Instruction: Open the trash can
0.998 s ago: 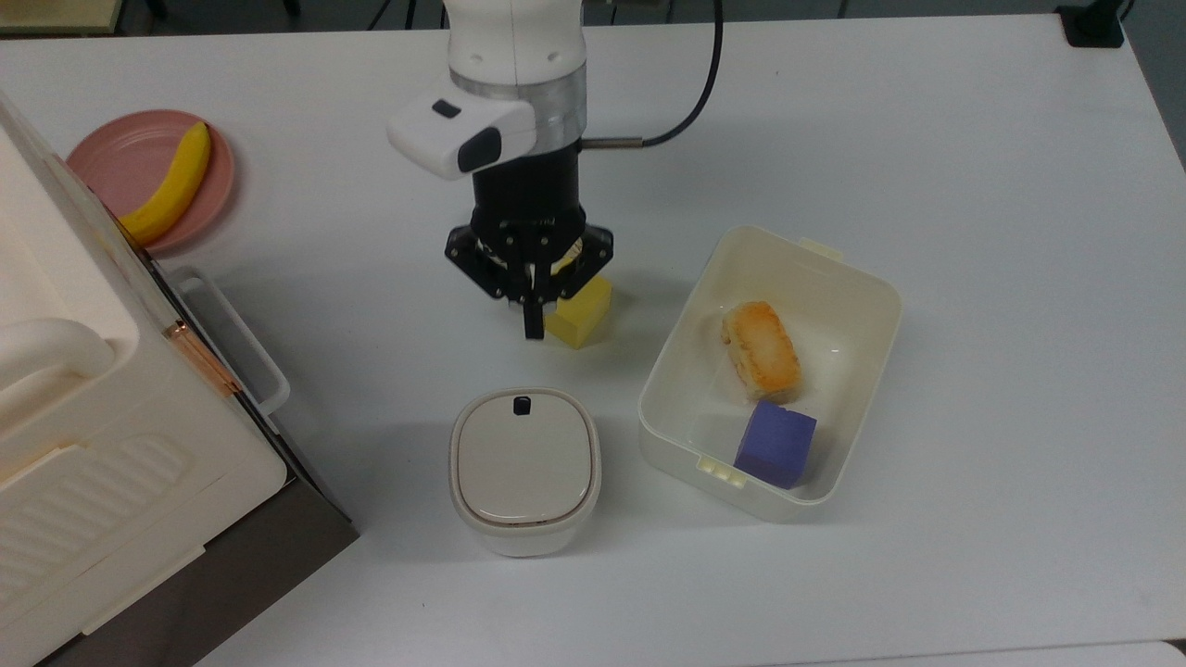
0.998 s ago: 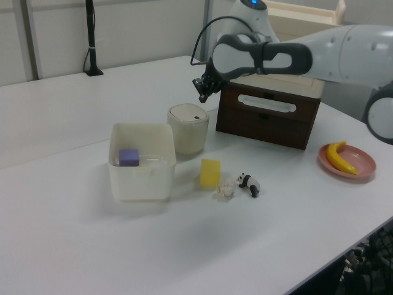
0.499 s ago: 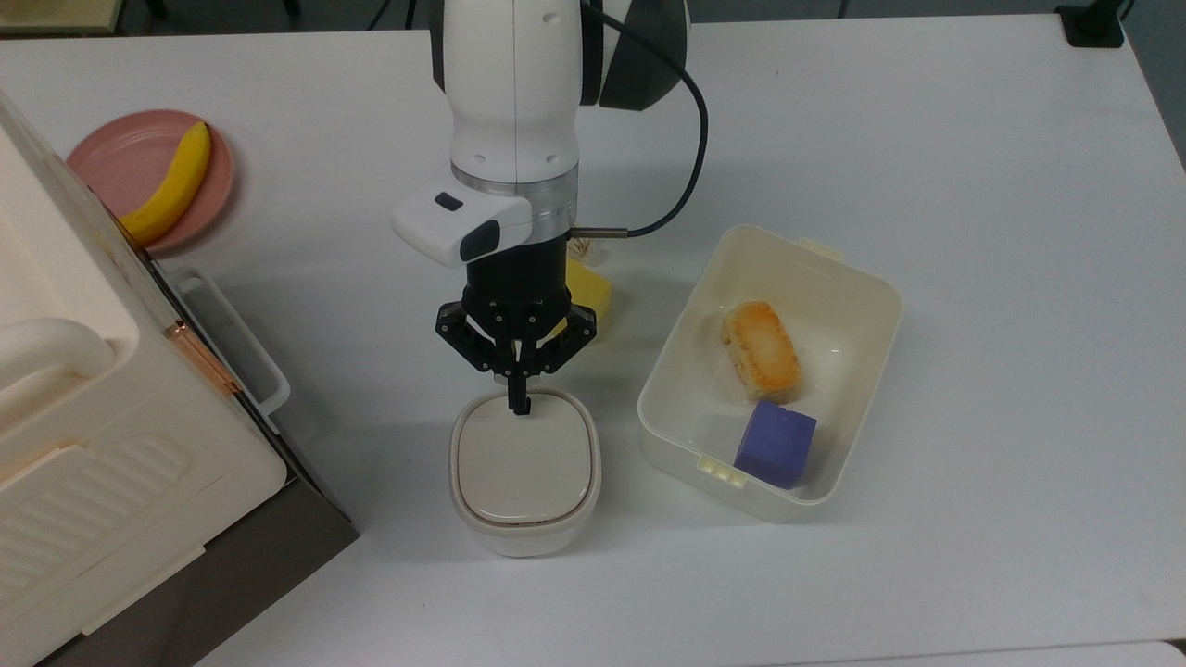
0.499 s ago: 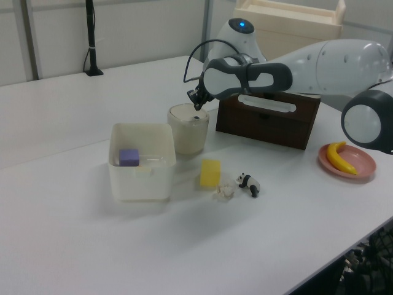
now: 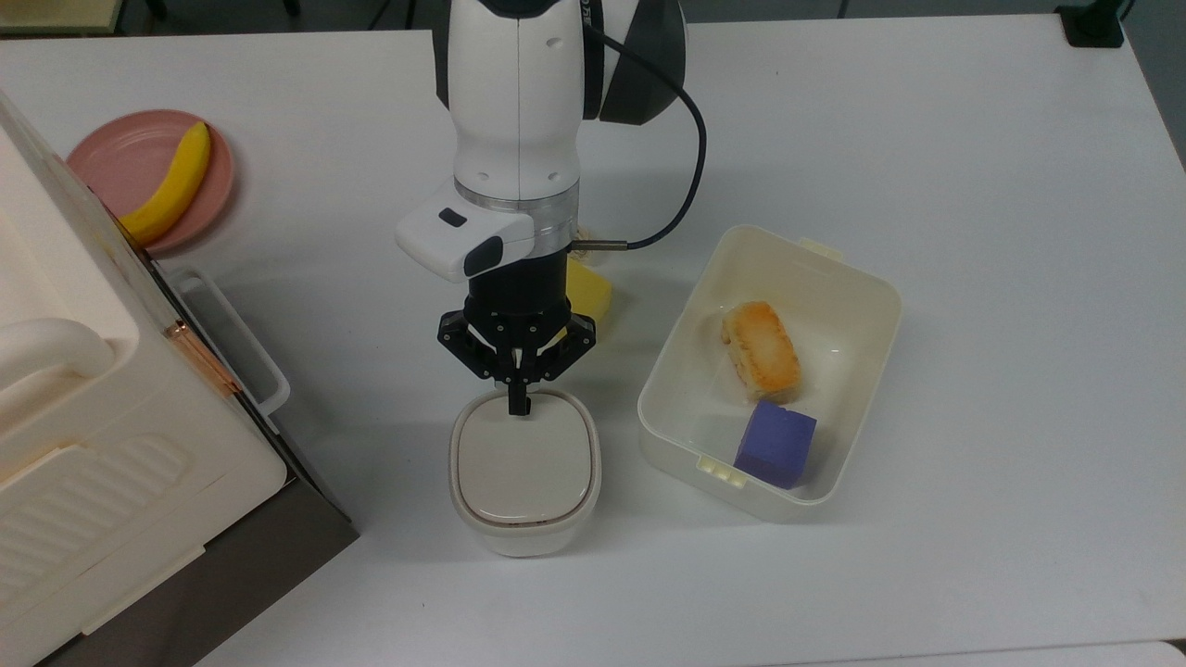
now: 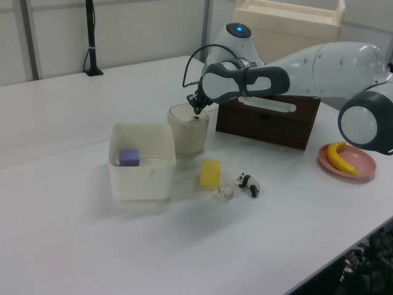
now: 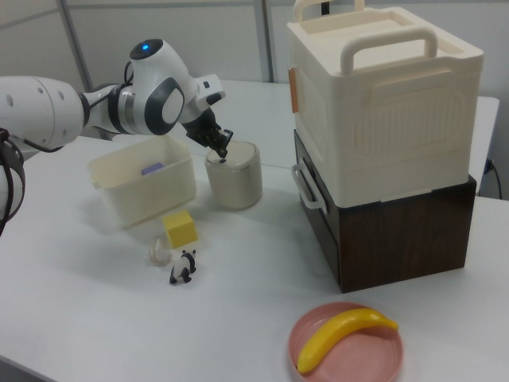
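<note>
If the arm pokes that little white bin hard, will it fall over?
Probably not: the trash can looks squat and flat-based, and the gripper pushes down at its rim. Being small plastic, likely light, it might slide on the smooth table.

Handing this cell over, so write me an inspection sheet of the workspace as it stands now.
Surface: white table, clean.
Job's things: trash can, lid flat and shut.
Clutter: cream tub holding a bread piece and a purple block; yellow block; panda figure; banana on a pink plate; white ribbed box on a brown drawer unit.
Grippers: gripper shut, tip at the lid's rim where the button sits.
Cables: black cable looping off the wrist.
Surroundings: black stand at the table's far edge.
</note>
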